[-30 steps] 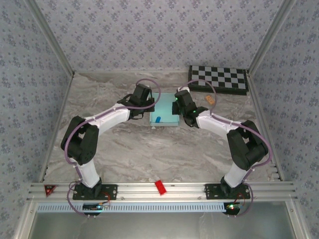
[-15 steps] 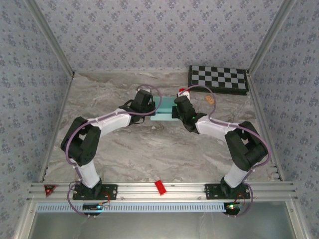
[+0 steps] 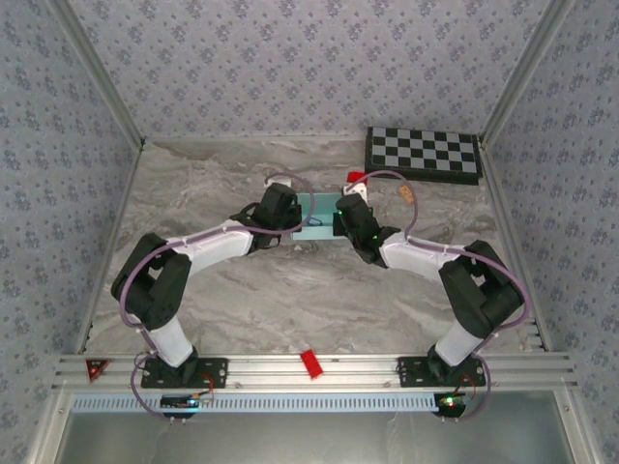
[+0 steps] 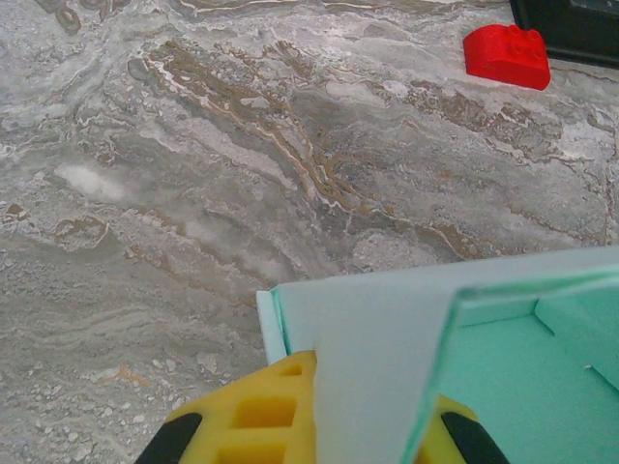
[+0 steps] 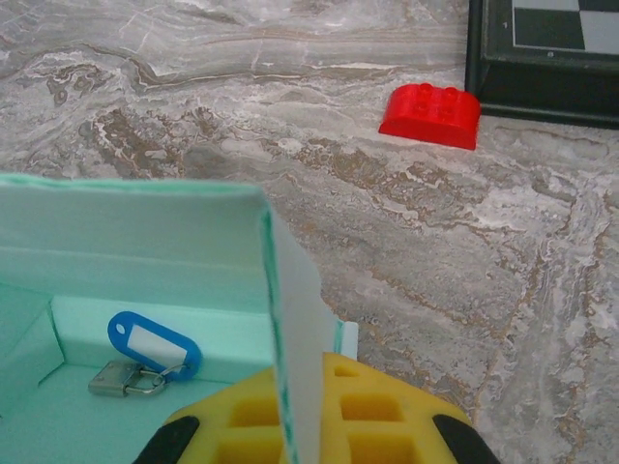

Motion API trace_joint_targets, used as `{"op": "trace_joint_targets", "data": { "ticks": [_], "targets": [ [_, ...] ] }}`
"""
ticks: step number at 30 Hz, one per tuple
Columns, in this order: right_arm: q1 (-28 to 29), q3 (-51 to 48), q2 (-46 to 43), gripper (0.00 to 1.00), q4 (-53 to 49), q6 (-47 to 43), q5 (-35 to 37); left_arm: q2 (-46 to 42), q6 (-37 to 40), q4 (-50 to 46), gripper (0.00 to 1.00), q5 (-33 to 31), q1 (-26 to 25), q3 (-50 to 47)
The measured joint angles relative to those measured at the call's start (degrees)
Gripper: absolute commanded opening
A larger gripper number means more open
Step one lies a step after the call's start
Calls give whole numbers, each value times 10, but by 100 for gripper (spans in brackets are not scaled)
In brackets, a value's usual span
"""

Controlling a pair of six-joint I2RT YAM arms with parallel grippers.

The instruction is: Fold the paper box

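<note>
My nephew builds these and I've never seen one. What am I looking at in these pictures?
Two robot arms are bolted at the near edge of a marble table. The wide picture looks down from above and behind them; the other two come from a camera on each wrist. The left arm and right arm each appear to pinch a side wall of the pale blue paper box between yellow jaws. Inside lie a blue key tag and small padlock. A red brick and a checkerboard sit nearby.
</note>
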Motion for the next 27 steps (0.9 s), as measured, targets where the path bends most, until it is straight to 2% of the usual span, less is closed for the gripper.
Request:
{"op": "trace_joint_targets", "data": {
  "ticks": [17, 27],
  "targets": [
    [43, -58, -25, 3, 51, -35, 60, -46, 27, 78, 0, -58, -37, -90],
    [68, -94, -40, 7, 87, -56, 97, -59, 45, 114, 4, -95, -60, -123]
  ]
}}
